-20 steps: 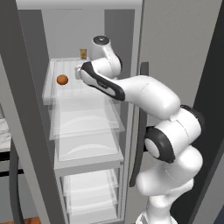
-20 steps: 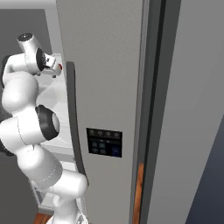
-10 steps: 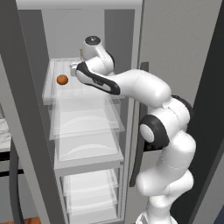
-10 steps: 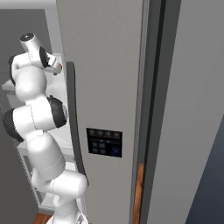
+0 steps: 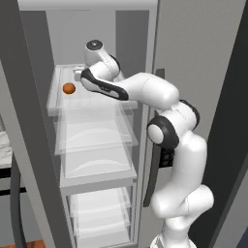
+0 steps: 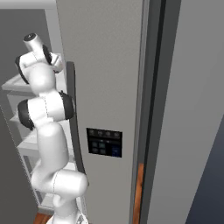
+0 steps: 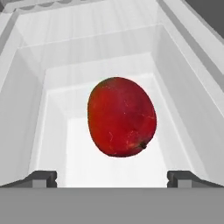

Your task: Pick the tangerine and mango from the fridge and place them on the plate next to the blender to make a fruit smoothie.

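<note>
Now hand (image 7: 112, 177) wide open, mango (image 7: 121, 117) ahead of fingertips

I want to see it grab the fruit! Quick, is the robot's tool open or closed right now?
Tool: open, holding nothing; the mango sits beyond its spread tips, not gripped.

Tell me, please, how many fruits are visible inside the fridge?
2. The tangerine lies on the top shelf at its left side. The mango lies in front of the open hand. More may be hidden behind the arm.
</note>
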{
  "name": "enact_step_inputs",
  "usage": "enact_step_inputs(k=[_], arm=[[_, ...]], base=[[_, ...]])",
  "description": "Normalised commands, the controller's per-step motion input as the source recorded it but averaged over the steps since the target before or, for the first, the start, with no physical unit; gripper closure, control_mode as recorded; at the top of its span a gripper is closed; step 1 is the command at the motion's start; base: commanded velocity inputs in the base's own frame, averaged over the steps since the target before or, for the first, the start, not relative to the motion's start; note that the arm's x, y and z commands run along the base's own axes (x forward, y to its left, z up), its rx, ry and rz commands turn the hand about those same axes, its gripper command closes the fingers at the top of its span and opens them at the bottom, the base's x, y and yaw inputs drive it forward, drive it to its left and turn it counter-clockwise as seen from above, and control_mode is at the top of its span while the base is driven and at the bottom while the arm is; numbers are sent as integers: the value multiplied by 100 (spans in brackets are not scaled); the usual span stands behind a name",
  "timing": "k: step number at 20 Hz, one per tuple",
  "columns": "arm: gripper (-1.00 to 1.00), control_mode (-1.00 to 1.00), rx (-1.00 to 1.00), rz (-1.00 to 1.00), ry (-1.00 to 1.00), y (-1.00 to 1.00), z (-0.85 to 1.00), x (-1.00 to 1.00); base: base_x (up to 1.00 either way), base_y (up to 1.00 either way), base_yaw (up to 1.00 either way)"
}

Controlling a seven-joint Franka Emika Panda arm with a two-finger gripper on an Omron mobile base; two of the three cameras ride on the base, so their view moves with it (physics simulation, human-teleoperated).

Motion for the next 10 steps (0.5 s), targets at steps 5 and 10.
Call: enact_step_inputs(k=[5, 10], arm=[[-100, -100, -3, 0, 0, 0, -17, 46], [-100, -100, -2, 0, 0, 0, -13, 49]], base=[[0, 0, 0], [0, 0, 0]])
